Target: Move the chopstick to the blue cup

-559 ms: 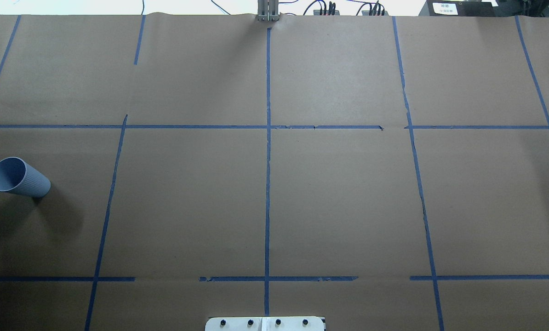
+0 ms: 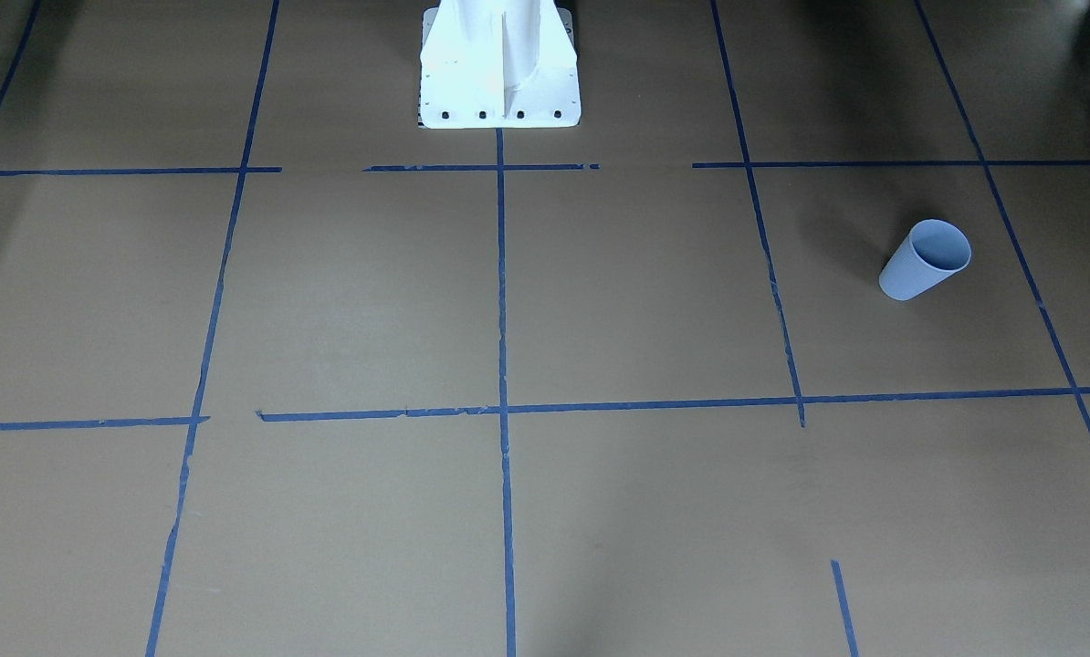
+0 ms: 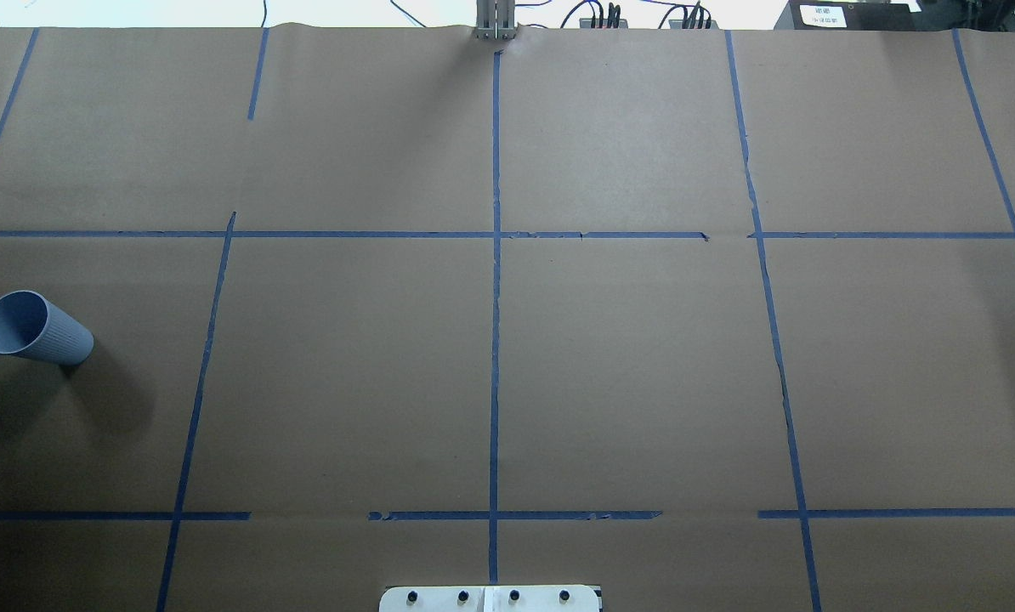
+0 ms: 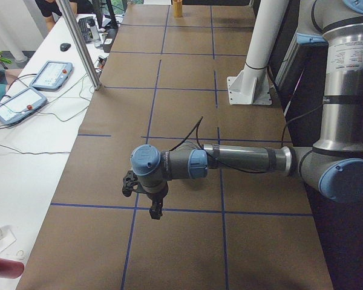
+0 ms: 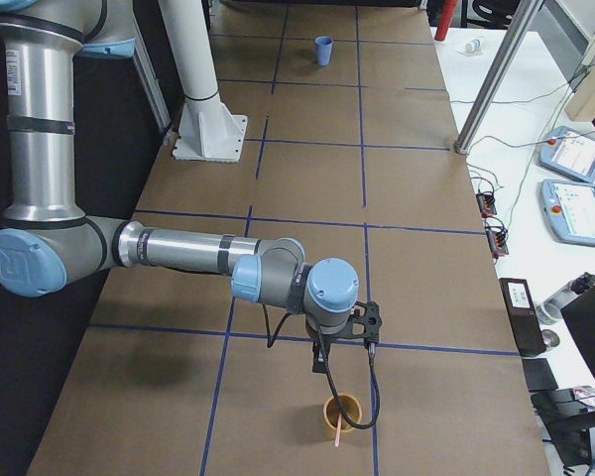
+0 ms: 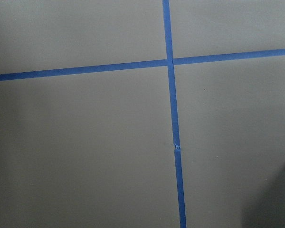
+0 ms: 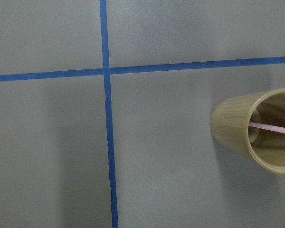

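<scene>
The blue cup (image 3: 36, 327) stands at the table's left end, seen also in the front-facing view (image 2: 926, 260) and far off in the exterior right view (image 5: 323, 50). One pale pink chopstick (image 7: 271, 128) leans in a tan cup (image 7: 261, 130) at the table's right end (image 5: 342, 410), its tip over the rim (image 5: 335, 428). My right gripper (image 5: 320, 359) hangs just behind the tan cup. My left gripper (image 4: 156, 210) hangs over the table at the left end. Both show only in side views, so I cannot tell whether they are open or shut.
The white robot pedestal (image 2: 499, 82) stands at the table's near middle edge. Blue tape lines grid the brown paper. Operator desks with teach pendants (image 5: 575, 198) and a metal post (image 5: 496, 69) line the far side. The tan cup also shows far off (image 4: 178, 8).
</scene>
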You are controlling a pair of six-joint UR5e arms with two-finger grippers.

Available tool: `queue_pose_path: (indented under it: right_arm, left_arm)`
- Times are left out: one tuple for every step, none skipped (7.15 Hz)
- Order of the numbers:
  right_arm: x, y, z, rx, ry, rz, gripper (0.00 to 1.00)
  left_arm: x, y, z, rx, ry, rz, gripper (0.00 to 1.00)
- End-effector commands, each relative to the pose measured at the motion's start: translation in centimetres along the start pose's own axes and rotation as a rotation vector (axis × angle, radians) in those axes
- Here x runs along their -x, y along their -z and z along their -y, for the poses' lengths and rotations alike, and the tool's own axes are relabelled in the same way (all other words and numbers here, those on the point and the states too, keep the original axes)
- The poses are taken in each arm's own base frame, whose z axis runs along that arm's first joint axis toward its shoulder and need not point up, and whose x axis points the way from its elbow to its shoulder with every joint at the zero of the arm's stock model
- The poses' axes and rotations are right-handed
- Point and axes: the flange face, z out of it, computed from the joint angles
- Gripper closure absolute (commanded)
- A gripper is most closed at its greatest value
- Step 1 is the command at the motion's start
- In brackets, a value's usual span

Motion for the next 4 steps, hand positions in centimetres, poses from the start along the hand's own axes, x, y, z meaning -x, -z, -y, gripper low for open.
queue_pose_path:
  right_arm:
    - [0.6,0.6,0.2,-0.013,0.012,-0.001,0.00]
    - [0.9,0.9,0.5,-0.019,0.019,-0.001,0.00]
    - [1.7,1.6,1.0,-0.033,0.035,-0.003,0.00]
    - [2.6,2.4,1.2,-0.048,0.049,0.005,0.00]
  left_arm:
    - [-0.8,0.8,0.6,-0.026,-0.031,0.004,0.00]
    - [-1.7,1.1,1.1,-0.059,-0.076,0.008,0.00]
    - [-3.4,0.3,1.4,-0.067,-0.116,-0.030,0.00]
    - [-5.3,-0.3,1.7,-0.062,-0.074,-0.109,0.00]
